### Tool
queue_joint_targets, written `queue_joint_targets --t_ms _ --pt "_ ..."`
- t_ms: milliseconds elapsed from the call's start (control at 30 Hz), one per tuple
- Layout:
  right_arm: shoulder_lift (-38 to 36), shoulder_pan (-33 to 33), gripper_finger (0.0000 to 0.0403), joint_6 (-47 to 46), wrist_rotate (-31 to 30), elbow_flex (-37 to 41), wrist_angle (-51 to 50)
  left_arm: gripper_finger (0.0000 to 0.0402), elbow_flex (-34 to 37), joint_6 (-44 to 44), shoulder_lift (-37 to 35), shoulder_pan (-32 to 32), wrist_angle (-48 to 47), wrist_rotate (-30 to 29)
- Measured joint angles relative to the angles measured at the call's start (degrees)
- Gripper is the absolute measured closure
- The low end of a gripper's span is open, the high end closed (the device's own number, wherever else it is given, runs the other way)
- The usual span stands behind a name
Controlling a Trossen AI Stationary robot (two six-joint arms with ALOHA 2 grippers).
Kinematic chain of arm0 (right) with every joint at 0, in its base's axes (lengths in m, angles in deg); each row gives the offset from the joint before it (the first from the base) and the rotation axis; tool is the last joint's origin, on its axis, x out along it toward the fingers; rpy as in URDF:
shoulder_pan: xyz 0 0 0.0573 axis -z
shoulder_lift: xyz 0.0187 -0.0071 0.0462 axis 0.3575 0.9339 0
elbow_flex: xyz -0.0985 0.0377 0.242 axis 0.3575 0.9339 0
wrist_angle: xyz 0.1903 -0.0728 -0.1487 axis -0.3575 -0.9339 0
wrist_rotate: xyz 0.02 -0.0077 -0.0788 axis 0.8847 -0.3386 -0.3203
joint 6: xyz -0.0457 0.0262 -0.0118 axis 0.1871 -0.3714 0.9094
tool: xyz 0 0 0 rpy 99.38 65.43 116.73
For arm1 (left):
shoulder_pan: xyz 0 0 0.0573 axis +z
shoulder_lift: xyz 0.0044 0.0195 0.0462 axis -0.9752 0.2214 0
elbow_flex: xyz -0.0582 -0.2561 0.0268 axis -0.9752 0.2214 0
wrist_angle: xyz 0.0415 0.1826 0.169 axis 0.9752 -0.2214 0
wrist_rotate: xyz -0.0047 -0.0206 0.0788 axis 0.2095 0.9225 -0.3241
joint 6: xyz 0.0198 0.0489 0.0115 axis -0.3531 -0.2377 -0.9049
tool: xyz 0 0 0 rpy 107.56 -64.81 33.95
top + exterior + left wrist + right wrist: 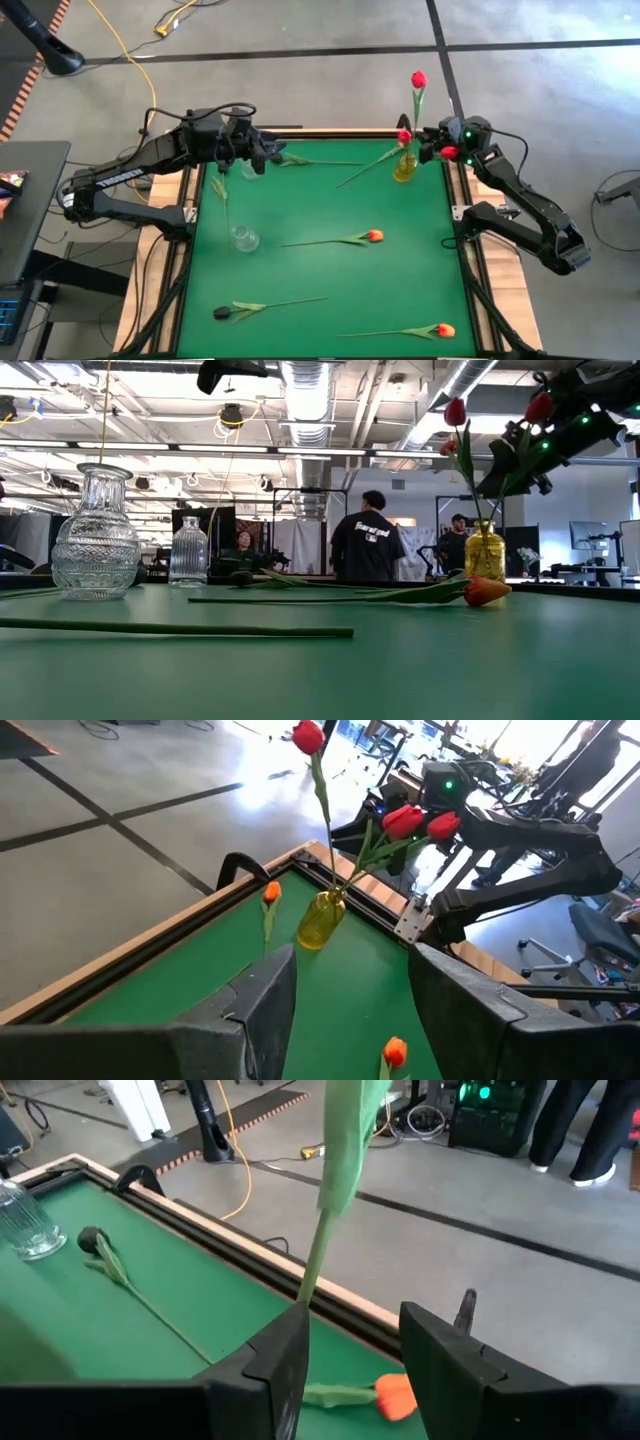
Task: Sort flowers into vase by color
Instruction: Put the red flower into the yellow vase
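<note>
A yellow glass vase (404, 166) stands at the table's far right with red tulips (403, 820) in it, one taller (418, 78). My right gripper (436, 146) hovers open just right of the vase, level with the flower heads, with a green stem (318, 1250) running up past its fingers. My left gripper (252, 152) is open above the far left of the table and holds nothing. Orange tulips (374, 236) (445, 329) and a dark tulip (222, 312) lie flat on the green mat. Another orange tulip (271, 892) lies beside the yellow vase. My right gripper's fingers are apart and do not pinch anything. The green stem (310, 1285) comes down to the inner edge of one fingertip (290, 1335); whether it touches that finger, I cannot tell.
A clear glass vase (243, 237) stands left of centre, and the low view shows a second, smaller one (188, 550). A dark-headed flower (92, 1238) lies by the far edge near my left gripper. A raised wooden rail (330, 130) borders the table. People stand in the room behind.
</note>
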Motion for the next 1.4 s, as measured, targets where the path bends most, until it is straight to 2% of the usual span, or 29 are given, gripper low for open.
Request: queue_joint_targets --t_ms 267,400,967,1067,1300,1400 --pt "0.31 0.00 0.0223 -0.34 -0.09 -5.22 -4.59 0.0221 0.00 -0.02 0.00 0.00 0.00 0.00" --pt "0.91 0.00 0.0223 -3.80 -0.31 -7.31 -5.91 0.0221 0.00 -0.35 0.01 0.01 0.02 -0.02" --pt "3.15 -0.95 0.0222 -3.80 -4.07 -7.71 -7.12 0.0221 0.00 -0.87 0.02 0.00 0.03 0.11" --pt "3.33 -2.72 0.0230 -3.94 -8.18 -7.71 -7.04 0.0221 0.00 -0.87 0.02 0.00 0.04 0.09" --pt "5.27 -10.35 0.0258 -1.55 -23.48 -7.64 -6.97 0.0221 0.00 -0.88 0.02 0.00 0.02 -0.01" --pt "5.25 -11.95 0.0267 -0.59 -25.53 -7.64 -6.45 0.0221 0.00 -0.90 0.02 0.00 0.02 -0.02"
